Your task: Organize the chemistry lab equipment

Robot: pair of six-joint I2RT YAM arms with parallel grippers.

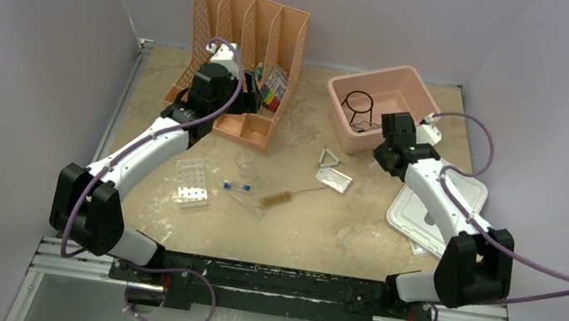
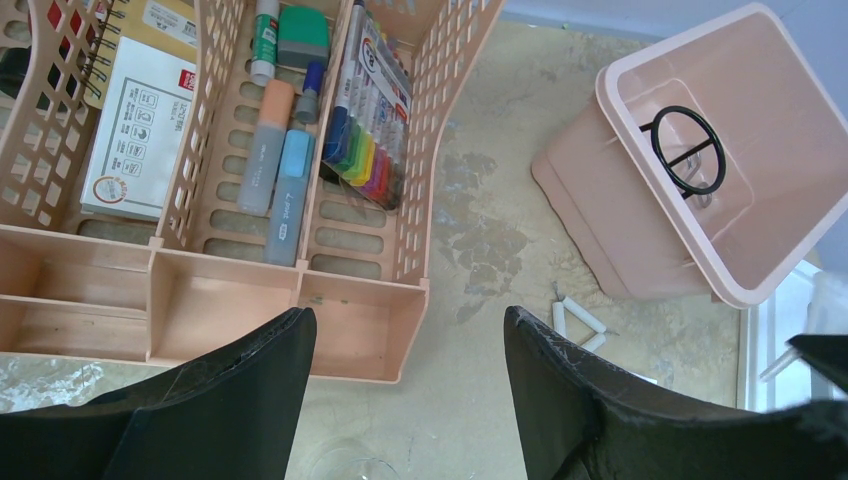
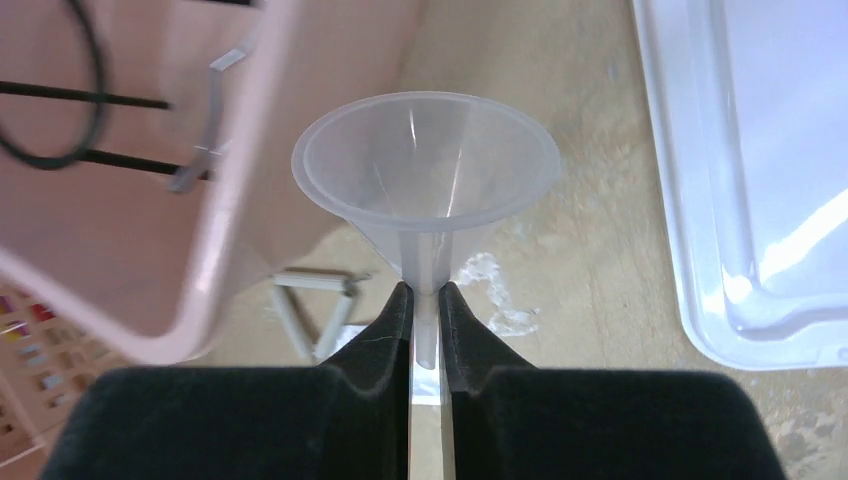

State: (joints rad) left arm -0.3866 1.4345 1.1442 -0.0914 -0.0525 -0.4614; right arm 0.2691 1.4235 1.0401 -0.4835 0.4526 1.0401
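Funnel: the clear funnel [image 3: 425, 170] is off the surface [image 3: 560, 280], its thin stem pinched in the right hand [image 3: 425, 300].
Axis: in the right wrist view it runs in line with the fingers, stem at 6 o'clock, wide mouth at 12 o'clock.
Right hand: nearly closed, clamped on the stem.
Left hand: the left hand [image 2: 408, 330] is spread wide and holds nothing, above the front of the peach organizer [image 2: 360, 330].
Around the funnel: pink tub [image 3: 200, 250] just beside its rim at 9 o'clock, a black wire ring [image 2: 686, 150] inside the tub; white lid [image 3: 760, 150] at 3 o'clock; wire triangle [image 3: 312, 283] at 7 o'clock.
Elsewhere on the surface: brush [image 1: 276, 200], tube rack [image 1: 192, 181], blue-capped tubes [image 1: 235, 187].
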